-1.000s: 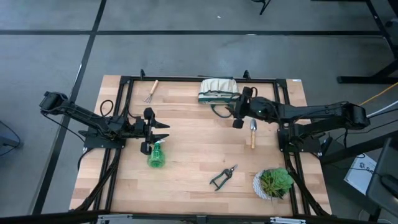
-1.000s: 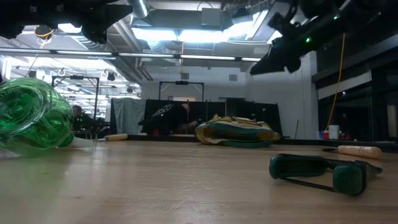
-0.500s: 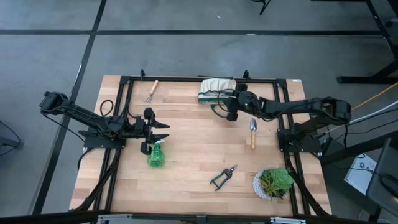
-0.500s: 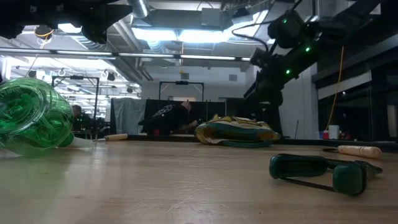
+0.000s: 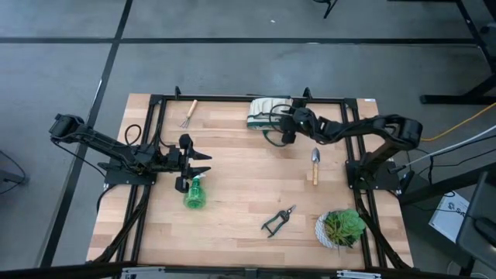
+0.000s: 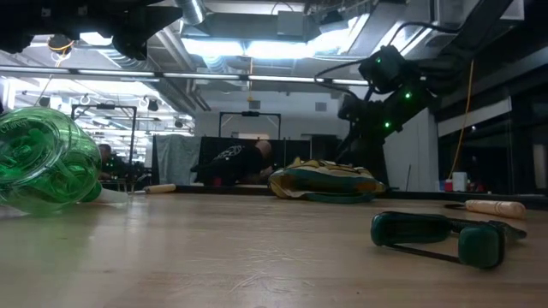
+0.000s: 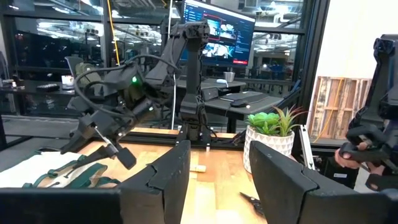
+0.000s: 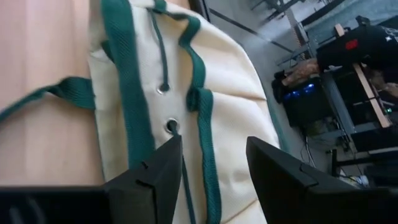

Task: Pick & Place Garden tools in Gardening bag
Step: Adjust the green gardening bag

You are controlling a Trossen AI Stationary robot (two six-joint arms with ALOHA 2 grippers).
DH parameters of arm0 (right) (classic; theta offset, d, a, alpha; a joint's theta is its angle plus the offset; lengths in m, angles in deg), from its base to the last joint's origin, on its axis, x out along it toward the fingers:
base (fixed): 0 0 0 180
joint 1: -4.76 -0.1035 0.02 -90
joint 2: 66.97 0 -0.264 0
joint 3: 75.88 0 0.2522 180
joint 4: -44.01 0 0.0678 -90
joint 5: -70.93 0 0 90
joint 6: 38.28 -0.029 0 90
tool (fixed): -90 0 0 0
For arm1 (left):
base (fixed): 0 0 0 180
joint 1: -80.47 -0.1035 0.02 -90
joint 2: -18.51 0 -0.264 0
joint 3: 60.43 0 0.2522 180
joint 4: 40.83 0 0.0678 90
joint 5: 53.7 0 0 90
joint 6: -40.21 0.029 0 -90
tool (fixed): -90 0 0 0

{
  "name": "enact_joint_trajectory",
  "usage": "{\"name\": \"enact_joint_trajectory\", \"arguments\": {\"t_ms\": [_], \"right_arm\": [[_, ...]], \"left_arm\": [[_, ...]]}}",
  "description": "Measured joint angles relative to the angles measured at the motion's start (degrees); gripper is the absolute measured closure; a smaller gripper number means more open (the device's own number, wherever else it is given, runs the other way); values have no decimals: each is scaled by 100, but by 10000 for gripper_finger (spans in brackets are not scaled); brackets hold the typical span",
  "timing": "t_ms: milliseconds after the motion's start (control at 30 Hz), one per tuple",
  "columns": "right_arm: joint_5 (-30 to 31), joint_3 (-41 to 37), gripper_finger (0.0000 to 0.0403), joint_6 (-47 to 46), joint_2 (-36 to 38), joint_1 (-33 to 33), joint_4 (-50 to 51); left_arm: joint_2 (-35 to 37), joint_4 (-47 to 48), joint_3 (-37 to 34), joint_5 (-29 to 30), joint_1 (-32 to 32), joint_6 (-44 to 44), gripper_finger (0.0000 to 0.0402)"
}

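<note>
At the far edge, right gripper [image 5: 284,129] has swung in over the gardening bag [image 5: 268,111], jaws part-open, empty — prob. abt to open it; left gripper [image 5: 194,164] part-open, idle.

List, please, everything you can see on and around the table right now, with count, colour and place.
Gardening bag: one, beige with green trim, far edge, centre.
Rake: one, wooden handle, far left.
Trowel: one, wooden handle, right of centre.
Spray bottle: one, translucent green, lying left of centre.
Pruning shears: one, dark green handles, near centre.
Potted plant: one, green in white pot, near right corner.
Table: one, light wood.
Left gripper: dark, open, above the spray bottle.
Right gripper: dark, open, over the bag.
</note>
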Motion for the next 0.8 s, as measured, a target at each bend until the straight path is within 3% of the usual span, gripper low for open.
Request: {"name": "enact_joint_trajectory", "arguments": {"t_ms": [233, 433, 800], "right_arm": [[5, 0, 222, 0, -269, 163, -29], [903, 0, 232, 3, -384, 195, -262], [1054, 2, 333, 3, -384, 203, -813]], "left_arm": [[0, 0, -1, 0, 0, 1, 243], [0, 0, -1, 1, 0, 0, 240], [0, 0, -1, 1, 0, -1, 240]]}}
